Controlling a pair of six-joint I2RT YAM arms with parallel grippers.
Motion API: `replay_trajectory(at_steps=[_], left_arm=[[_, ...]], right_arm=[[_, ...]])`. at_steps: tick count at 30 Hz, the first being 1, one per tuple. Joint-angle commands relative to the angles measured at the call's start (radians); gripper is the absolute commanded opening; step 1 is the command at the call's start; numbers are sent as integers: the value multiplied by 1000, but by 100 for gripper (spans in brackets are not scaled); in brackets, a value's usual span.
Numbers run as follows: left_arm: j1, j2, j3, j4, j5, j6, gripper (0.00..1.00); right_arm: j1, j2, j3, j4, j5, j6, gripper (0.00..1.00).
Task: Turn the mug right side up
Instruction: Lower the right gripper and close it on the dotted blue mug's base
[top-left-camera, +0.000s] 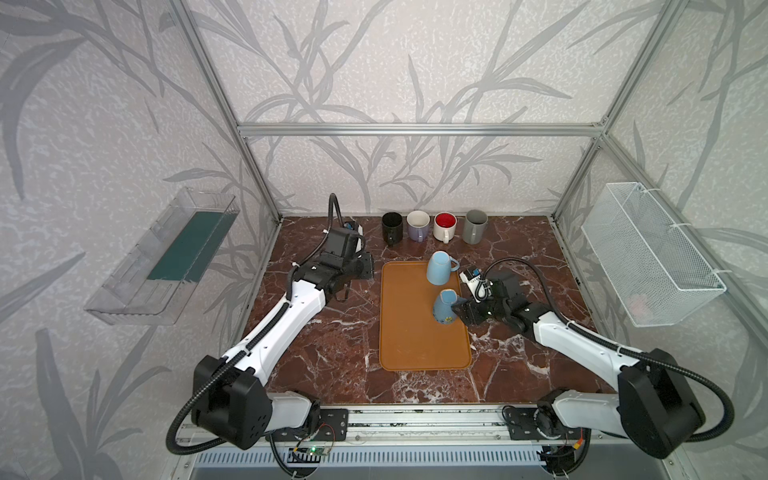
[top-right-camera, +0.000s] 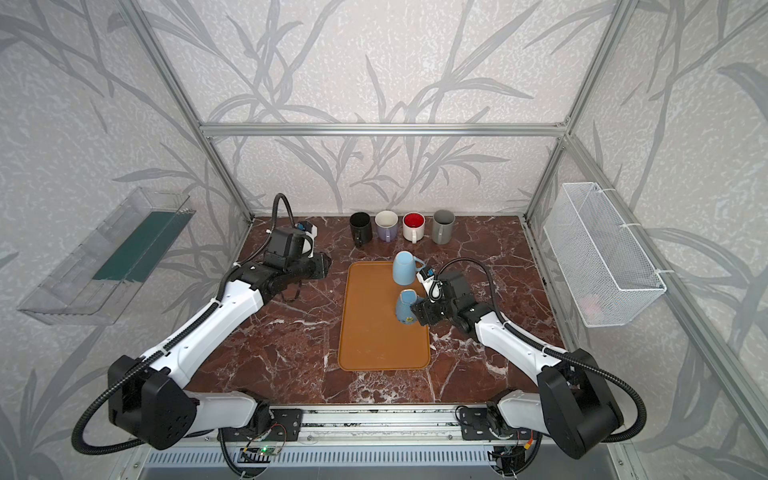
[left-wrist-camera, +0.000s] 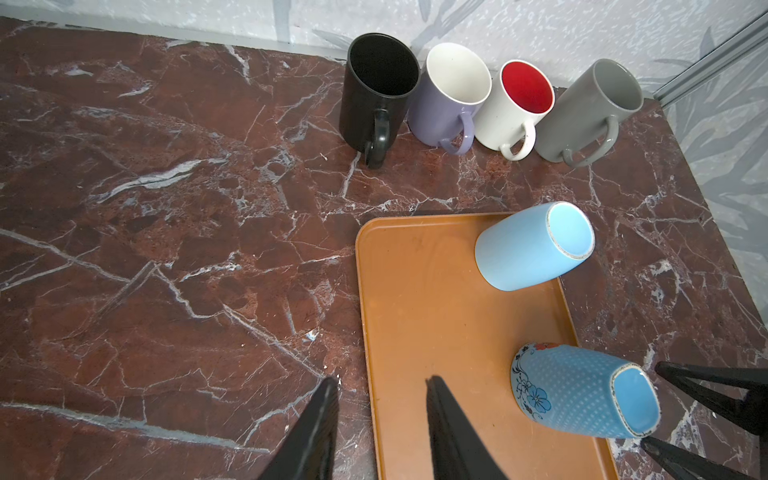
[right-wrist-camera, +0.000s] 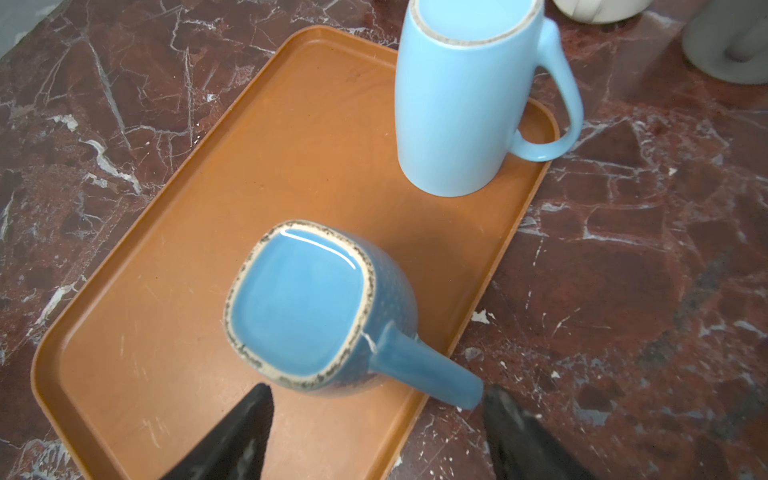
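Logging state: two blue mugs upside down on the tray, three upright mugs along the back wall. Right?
Not three: four upright mugs line the back wall, black, lilac, white, grey, per left wrist view. Both blue mugs, plain and patterned, are upside down on the tray.

Both top views look steeply down from above the front edge onto the whole table (top-left-camera: 332, 332), facing the back wall (top-left-camera: 415, 174). Each wrist camera peers close past its fingers (left-wrist-camera: 316, 436) at the orange tray (left-wrist-camera: 415, 311), shared by all four views.
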Motion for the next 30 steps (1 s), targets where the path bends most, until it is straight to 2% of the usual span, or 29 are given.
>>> replay_trajectory(at_steps=[1, 8, 16, 23, 30], left_arm=[[-3, -25, -13, -18, -20, 1, 39], [-3, -24, -16, -18, -22, 6, 38], [-3, -27, -18, -22, -23, 9, 39], [-3, -32, -19, -22, -27, 8, 39], [-3, -33, -21, -21, -24, 4, 39]], right_arm=[[5, 23, 39, -11, -20, -33, 81], [6, 70, 71, -11, -46, -47, 81], [6, 129, 105, -22, -135, -48, 79], [27, 82, 83, -36, -169, -12, 75], [73, 32, 80, -100, -145, 8, 68]])
